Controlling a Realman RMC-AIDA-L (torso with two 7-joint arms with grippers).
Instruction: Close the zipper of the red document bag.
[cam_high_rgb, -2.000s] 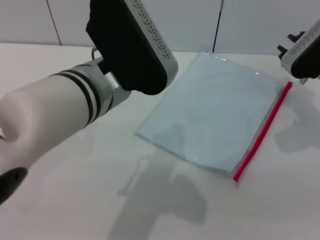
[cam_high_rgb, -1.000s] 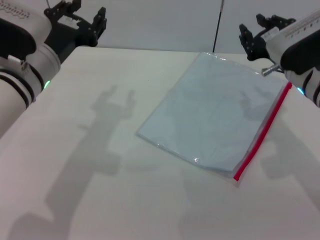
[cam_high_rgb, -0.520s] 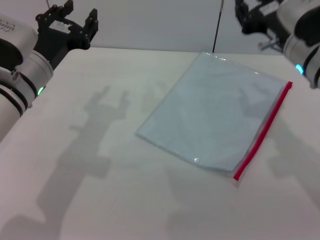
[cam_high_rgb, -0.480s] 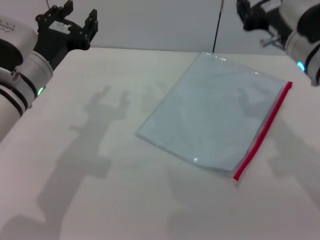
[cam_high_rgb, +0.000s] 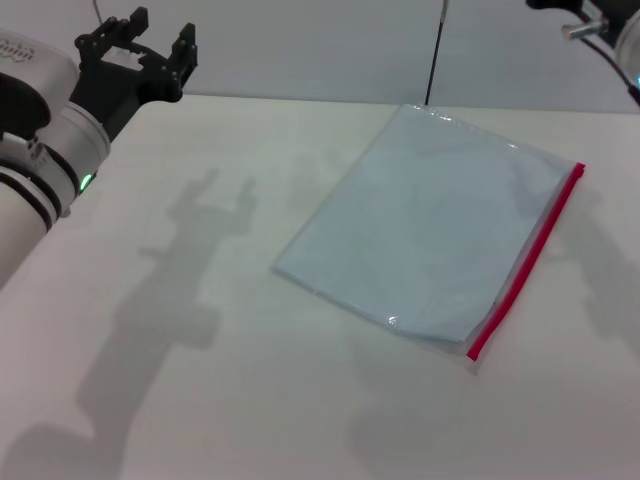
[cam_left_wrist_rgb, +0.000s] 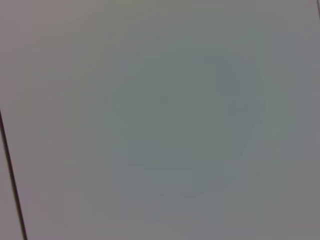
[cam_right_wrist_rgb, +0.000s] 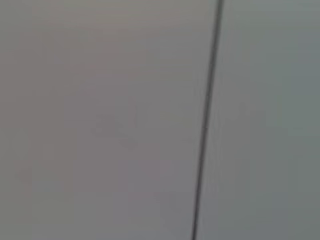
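Note:
The red document bag (cam_high_rgb: 430, 220) is a flat, pale-blue translucent pouch lying slanted on the white table (cam_high_rgb: 250, 400), right of centre in the head view. Its zipper (cam_high_rgb: 527, 260) is a thin bright-red strip along the bag's right edge, running from the far right corner to the near corner. I cannot make out the slider. My left gripper (cam_high_rgb: 158, 30) hovers open and empty over the table's far left corner, well away from the bag. Only a sliver of my right gripper (cam_high_rgb: 548, 4) shows at the top right edge, above the bag's far side. Both wrist views show only blank wall.
A pale wall with a dark vertical seam (cam_high_rgb: 434, 60) stands behind the table's far edge. Shadows of both arms fall on the tabletop to the left of and in front of the bag.
My right gripper has risen and drifted right, almost leaving the head view. The left gripper has moved well to the left. The bag has not moved.

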